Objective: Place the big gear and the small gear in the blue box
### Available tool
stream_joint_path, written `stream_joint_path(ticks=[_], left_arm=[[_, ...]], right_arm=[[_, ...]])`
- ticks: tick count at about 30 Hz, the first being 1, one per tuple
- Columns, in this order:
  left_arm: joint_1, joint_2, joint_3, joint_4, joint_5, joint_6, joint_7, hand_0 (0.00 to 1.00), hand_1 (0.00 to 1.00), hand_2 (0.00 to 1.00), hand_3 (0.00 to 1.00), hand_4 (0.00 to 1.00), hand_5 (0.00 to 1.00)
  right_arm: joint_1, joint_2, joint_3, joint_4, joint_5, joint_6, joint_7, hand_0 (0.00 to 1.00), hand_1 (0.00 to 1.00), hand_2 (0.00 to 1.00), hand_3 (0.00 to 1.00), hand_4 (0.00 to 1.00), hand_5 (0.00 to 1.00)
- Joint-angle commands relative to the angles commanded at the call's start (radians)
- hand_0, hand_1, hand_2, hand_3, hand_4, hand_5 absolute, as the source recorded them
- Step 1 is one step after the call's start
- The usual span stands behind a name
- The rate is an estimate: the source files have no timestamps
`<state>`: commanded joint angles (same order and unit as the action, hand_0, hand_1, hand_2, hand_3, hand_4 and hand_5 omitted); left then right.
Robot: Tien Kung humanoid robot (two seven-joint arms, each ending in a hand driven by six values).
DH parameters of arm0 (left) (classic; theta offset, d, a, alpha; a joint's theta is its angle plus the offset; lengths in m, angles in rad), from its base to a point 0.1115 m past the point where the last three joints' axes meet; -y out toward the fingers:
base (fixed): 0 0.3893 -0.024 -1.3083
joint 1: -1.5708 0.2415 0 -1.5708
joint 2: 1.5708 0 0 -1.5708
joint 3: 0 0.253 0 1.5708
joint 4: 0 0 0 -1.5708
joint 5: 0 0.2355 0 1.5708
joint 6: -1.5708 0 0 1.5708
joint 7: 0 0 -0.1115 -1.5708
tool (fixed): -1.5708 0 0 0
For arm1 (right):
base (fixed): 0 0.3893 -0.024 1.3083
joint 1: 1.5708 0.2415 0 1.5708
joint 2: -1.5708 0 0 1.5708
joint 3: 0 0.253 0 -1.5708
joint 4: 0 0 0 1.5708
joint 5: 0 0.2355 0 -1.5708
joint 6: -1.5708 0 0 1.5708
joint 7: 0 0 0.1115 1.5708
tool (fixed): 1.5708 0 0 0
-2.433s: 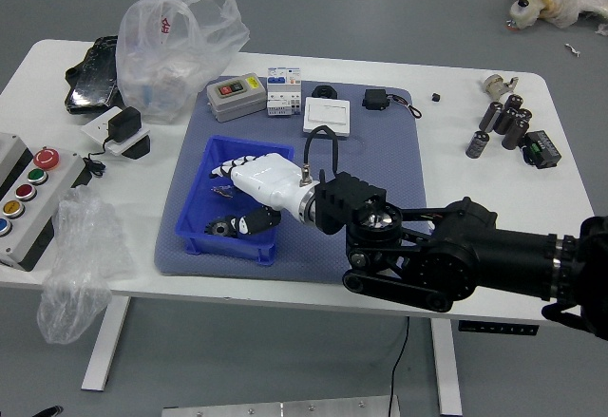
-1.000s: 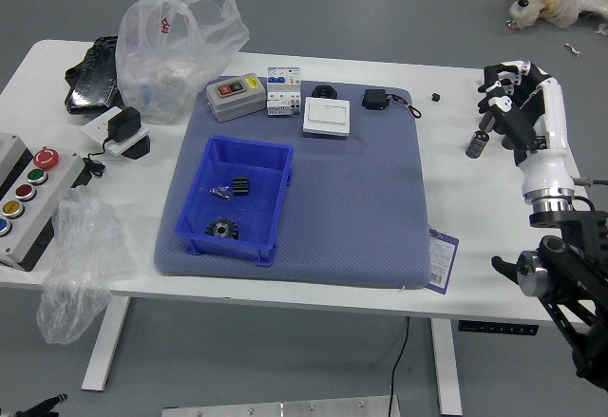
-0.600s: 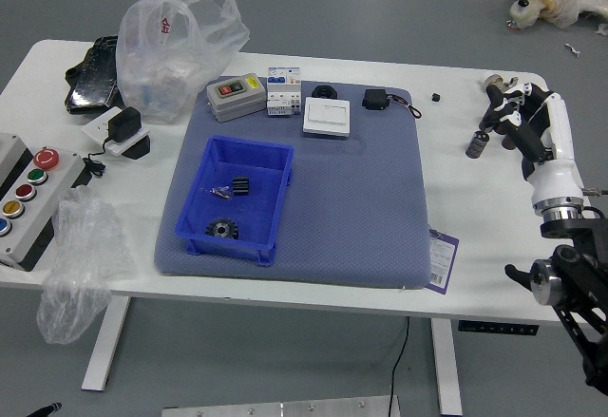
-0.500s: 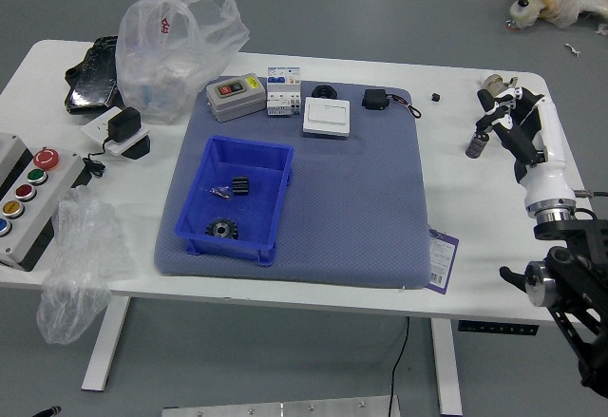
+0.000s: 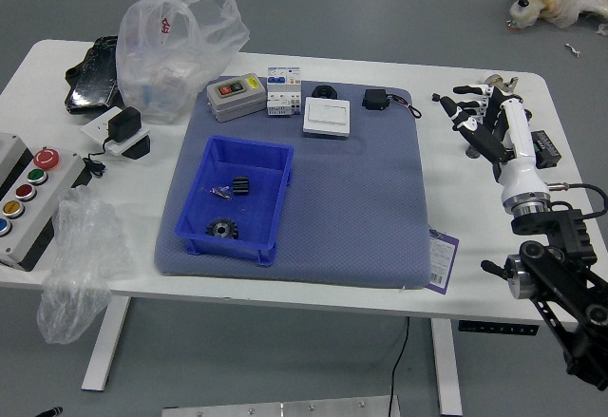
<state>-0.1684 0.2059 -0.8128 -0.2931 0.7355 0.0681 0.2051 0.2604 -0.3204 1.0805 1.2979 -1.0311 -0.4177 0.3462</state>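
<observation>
Reference for all positions: the blue box (image 5: 284, 199). Well to its left, a button panel (image 5: 37, 177) stands at the table's edge; with a crumpled clear bag (image 5: 84, 246) beside it, it is judged to have no part in the job. At the picture's lower left corner, nearer the robot than the box, a small dark tip shows, probably the left hand (image 5: 47, 411); its state cannot be told.

The box sits upright on the left half of the grey mat (image 5: 351, 199), its walls likely serving to keep round parts from rolling off. Inside, near the wall closest to the robot, lies a toothed disc, judged to be the big gear (image 5: 222, 229). Farther in, by a small metal piece (image 5: 221, 192), is a dark ridged part, judged to be the small gear (image 5: 241, 185) on its side. Both are apart from each other.

Right of the box, a card (image 5: 442, 263) lies partly under the mat's edge, or against it; which cannot be told. Well right of the box, the right hand (image 5: 513, 142) is raised above the white table (image 5: 461, 217), fingers spread wide, nothing visible in their hold. That posture suits a completed placement. Lowering is inadvisable there: dark cylinders (image 5: 472, 151) below could topple.
</observation>
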Motion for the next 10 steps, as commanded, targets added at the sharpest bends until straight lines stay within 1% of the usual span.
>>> stream_joint_path(ticks=[2, 3, 10], left_arm=[[0.002, 0.001, -0.011, -0.002, 0.009, 0.001, 0.007, 0.655, 0.594, 0.586, 0.731, 0.748, 0.583], [0.003, 0.001, -0.017, -0.002, 0.013, 0.002, 0.011, 0.656, 0.594, 0.586, 0.731, 0.749, 0.583], [0.003, 0.006, -0.036, -0.005, 0.027, 0.005, 0.021, 0.656, 0.594, 0.586, 0.731, 0.749, 0.583]], right_arm=[[-0.005, 0.002, 0.002, -0.004, 0.022, 0.012, 0.02, 0.936, 0.949, 0.997, 0.977, 0.972, 0.537], [-0.007, 0.002, 0.004, -0.006, 0.026, 0.017, 0.024, 0.998, 0.98, 0.998, 0.998, 0.998, 0.784], [-0.024, 0.007, 0.0, -0.018, 0.045, 0.063, 0.036, 0.998, 0.98, 0.998, 0.998, 0.998, 0.784]])
